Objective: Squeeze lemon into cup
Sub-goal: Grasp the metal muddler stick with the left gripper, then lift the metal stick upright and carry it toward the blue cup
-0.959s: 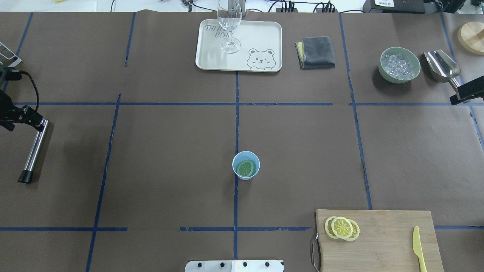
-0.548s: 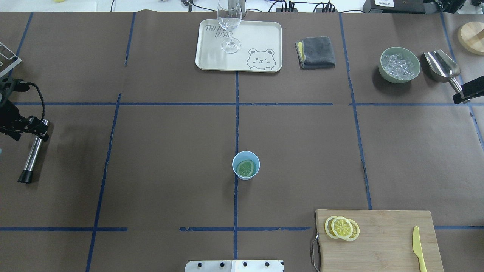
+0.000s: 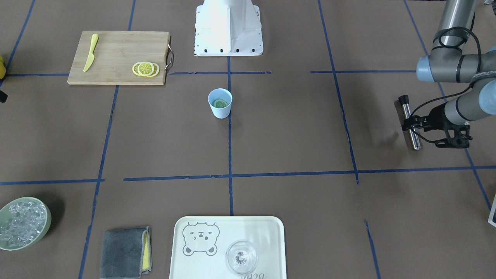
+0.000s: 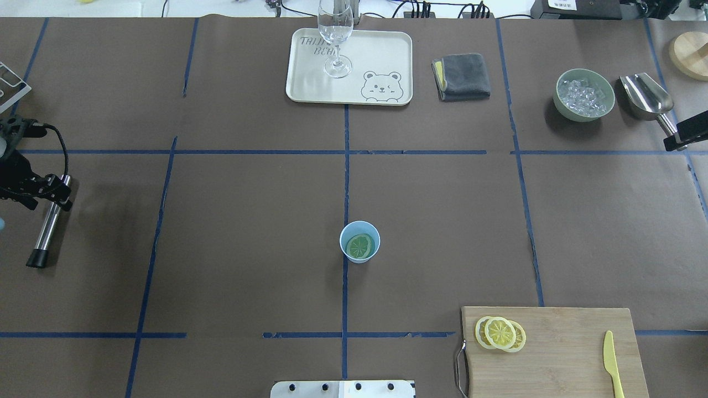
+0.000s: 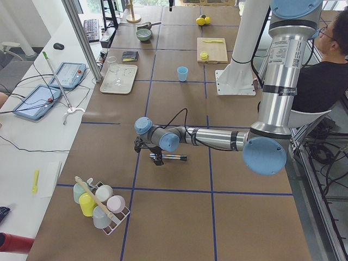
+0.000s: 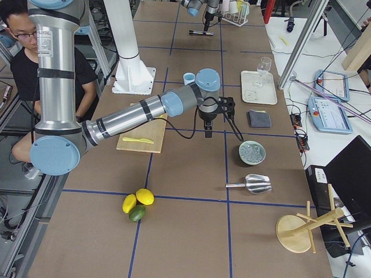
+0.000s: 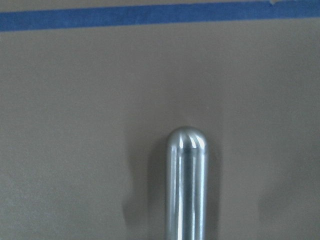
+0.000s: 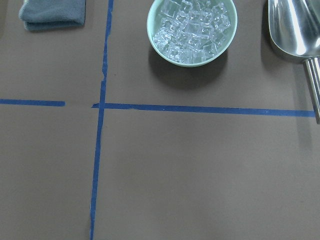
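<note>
The light-blue cup [image 4: 359,241] [image 3: 220,103] stands upright at mid-table with one lemon [image 4: 360,246] [image 3: 221,103] slice lying flat inside it. More lemon slices [image 4: 500,333] overlap on the wooden cutting board [image 4: 564,354]. My left gripper [image 4: 52,193] [image 3: 412,124] hangs low at the far left over a steel rod [image 4: 47,226] that lies on the table; its fingers stand either side of the rod, open. My right gripper [image 4: 672,143] is at the far right edge near the ice bowl; its jaws do not show clearly. Both grippers are far from the cup.
A cream tray [image 4: 381,55] with a clear stemmed glass [image 4: 335,33] sits at the back centre, a folded grey cloth [image 4: 462,76] beside it. A green bowl of ice [image 4: 584,94] and a steel scoop [image 4: 646,95] are back right. A yellow plastic knife [image 4: 611,362] lies on the board.
My left gripper has slid along the rod toward the near side of the table; the rod has stayed put. The right gripper has barely moved.
</note>
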